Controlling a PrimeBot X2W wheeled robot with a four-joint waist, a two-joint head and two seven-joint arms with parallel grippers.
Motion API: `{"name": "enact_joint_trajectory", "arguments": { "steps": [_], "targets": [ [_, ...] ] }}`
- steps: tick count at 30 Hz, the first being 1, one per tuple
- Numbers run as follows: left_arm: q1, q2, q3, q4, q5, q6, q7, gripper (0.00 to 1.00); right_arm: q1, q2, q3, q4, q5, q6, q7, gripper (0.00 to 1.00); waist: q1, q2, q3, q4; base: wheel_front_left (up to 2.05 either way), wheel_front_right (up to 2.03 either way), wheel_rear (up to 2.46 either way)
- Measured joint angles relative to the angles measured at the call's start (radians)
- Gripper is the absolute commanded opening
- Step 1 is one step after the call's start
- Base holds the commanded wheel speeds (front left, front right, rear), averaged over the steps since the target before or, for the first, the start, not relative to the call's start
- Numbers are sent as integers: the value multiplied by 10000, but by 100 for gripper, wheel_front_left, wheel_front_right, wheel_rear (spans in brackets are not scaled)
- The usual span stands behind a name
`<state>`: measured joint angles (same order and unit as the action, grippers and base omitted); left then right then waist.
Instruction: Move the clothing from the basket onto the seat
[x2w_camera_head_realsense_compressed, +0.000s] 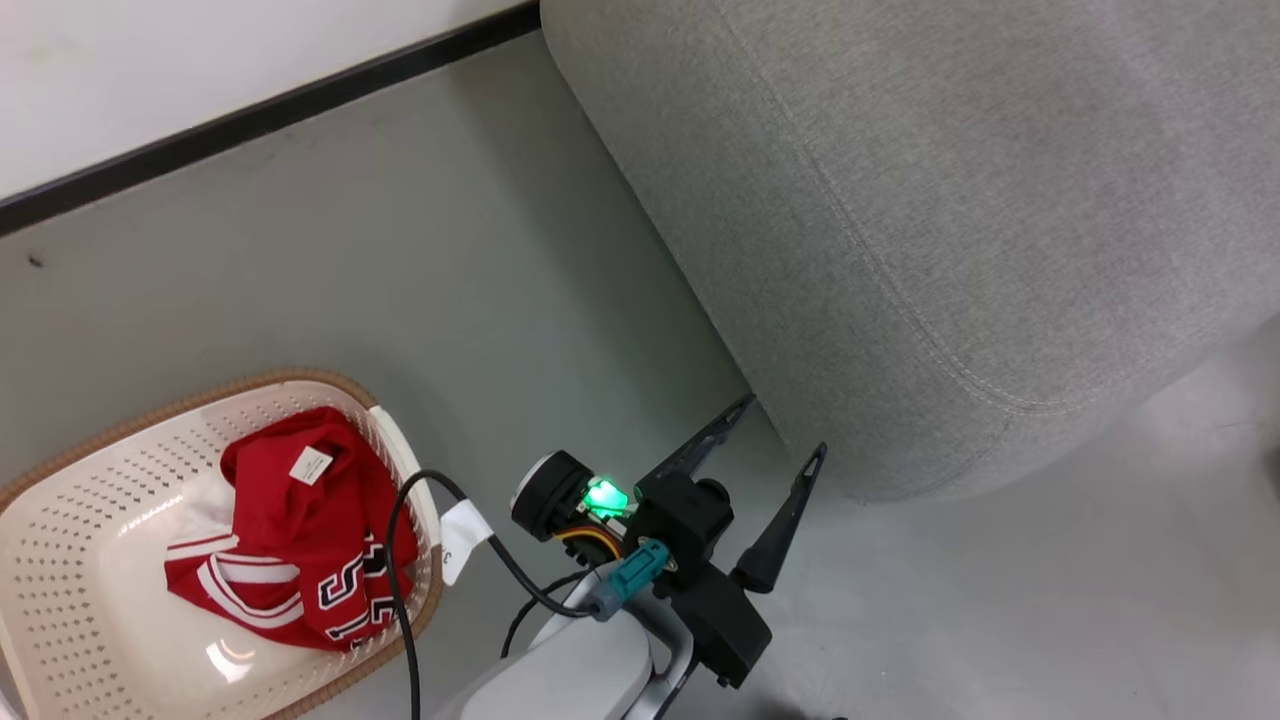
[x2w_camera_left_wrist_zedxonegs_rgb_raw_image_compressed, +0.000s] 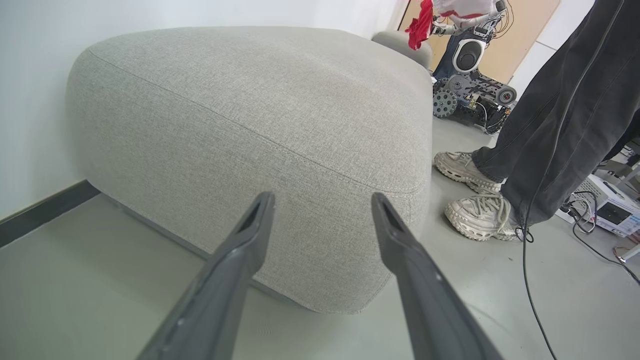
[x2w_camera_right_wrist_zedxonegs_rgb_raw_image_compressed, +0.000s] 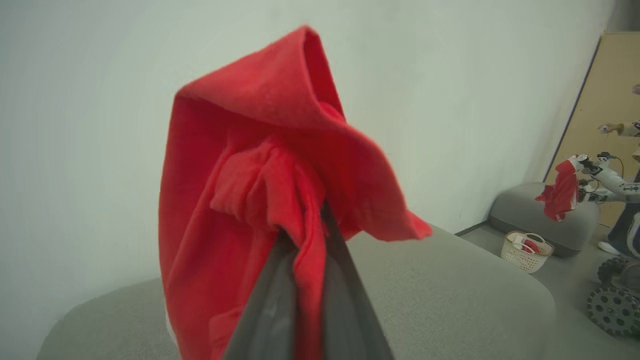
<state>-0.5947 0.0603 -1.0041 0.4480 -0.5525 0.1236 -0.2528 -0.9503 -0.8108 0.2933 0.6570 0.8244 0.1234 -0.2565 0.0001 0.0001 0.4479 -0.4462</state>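
Observation:
A red piece of clothing with white stripes and black numbers lies crumpled in the cream basket at the lower left on the floor. The large grey seat fills the upper right. My left gripper is open and empty, low beside the basket, its fingers pointing at the seat's lower corner; in its wrist view the left gripper stands just short of the fabric. My right gripper is shut on another red garment, held up above the seat's top; its fingertips are buried in the cloth.
A person's legs and pale shoes stand by the seat's far corner, with cables on the floor. Another wheeled robot holds red cloth farther back, near a second basket. A wall with a black baseboard runs behind.

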Motion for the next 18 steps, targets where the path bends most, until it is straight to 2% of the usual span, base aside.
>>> {"name": "enact_joint_trajectory", "arguments": {
  "steps": [3, 18],
  "targets": [
    [-166, 6, -79, -6, 50, 4, 0, 100, -288, -412, -334, 278, 42, 0, 0, 0, 1, 1, 377, 147, 0, 0, 0],
    [-986, 25, -495, -29, 176, 8, 0, 100, -1417, -1135, -1143, 1365, 263, 0, 0, 0, 2, 1, 2088, 933, 0, 0, 0]
  ]
}}
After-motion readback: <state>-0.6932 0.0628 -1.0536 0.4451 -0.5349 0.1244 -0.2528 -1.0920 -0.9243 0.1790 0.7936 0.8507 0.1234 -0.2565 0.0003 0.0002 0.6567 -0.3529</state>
